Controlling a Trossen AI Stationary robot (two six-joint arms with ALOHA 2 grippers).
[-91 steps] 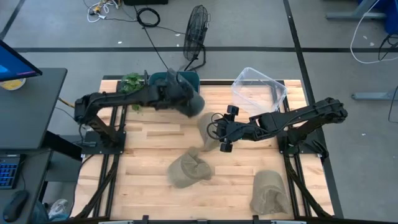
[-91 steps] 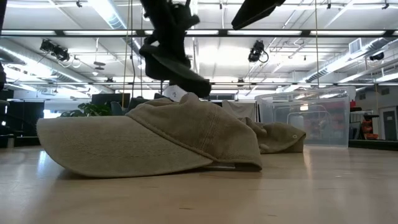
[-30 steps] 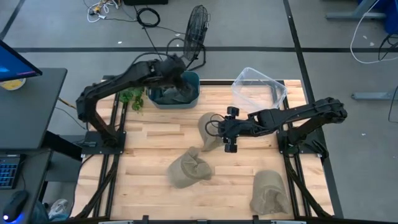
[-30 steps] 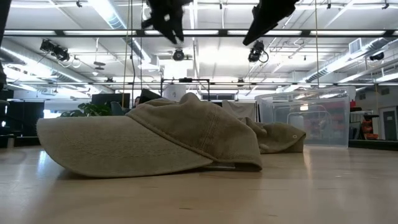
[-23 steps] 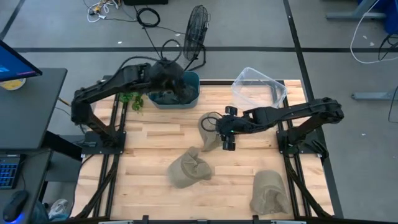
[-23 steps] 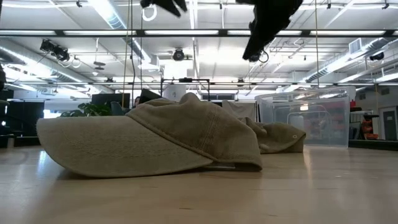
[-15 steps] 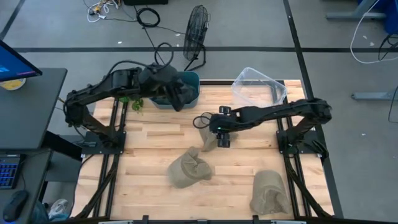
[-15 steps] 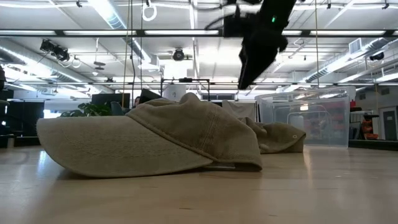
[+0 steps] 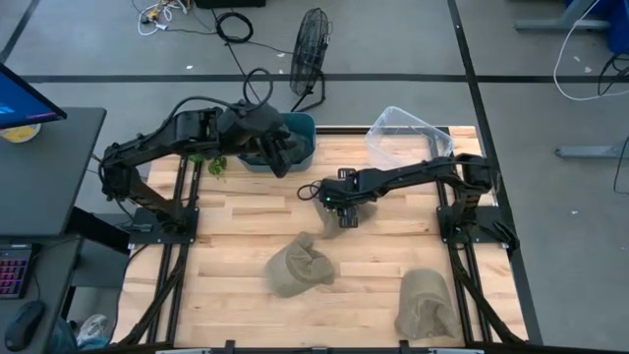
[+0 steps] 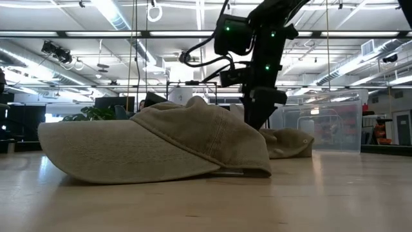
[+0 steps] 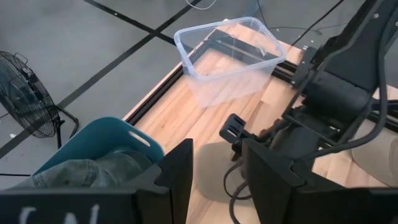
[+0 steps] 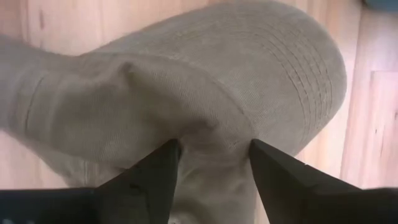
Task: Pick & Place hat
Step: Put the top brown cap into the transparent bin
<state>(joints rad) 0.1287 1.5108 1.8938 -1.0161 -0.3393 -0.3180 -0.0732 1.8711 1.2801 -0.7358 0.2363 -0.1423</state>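
Note:
A khaki hat [image 9: 329, 195] lies flat on the wooden table [image 9: 236, 246] near its middle. My right gripper [image 9: 339, 211] is down over it, open. In the right wrist view its fingers [image 12: 155, 171] stand on either side of the hat [image 12: 205, 93]. My left gripper [image 9: 283, 155] hangs open and empty at the near right corner of the teal bin [image 9: 307, 133]. A dark grey-green hat [image 11: 93, 171] lies in that bin. My right gripper comes at the khaki hat from above, pointing down. Its open fingers stand on either side of the ridge where brim meets crown [image 12: 205, 134]. Whether the fingertips touch the cloth I cannot tell. The hat rests on the table.
Two more khaki hats lie near the front edge, one at the middle [image 9: 300, 265] and one at the right [image 9: 428, 303]. A clear plastic tub [image 9: 408, 138] stands at the far right. A fan [image 9: 312, 49] and a plant [image 9: 208, 157] are beyond the far left.
My right gripper has moved toward the table's left edge and come down onto the khaki hat, still open. My left gripper has risen above the teal bin.

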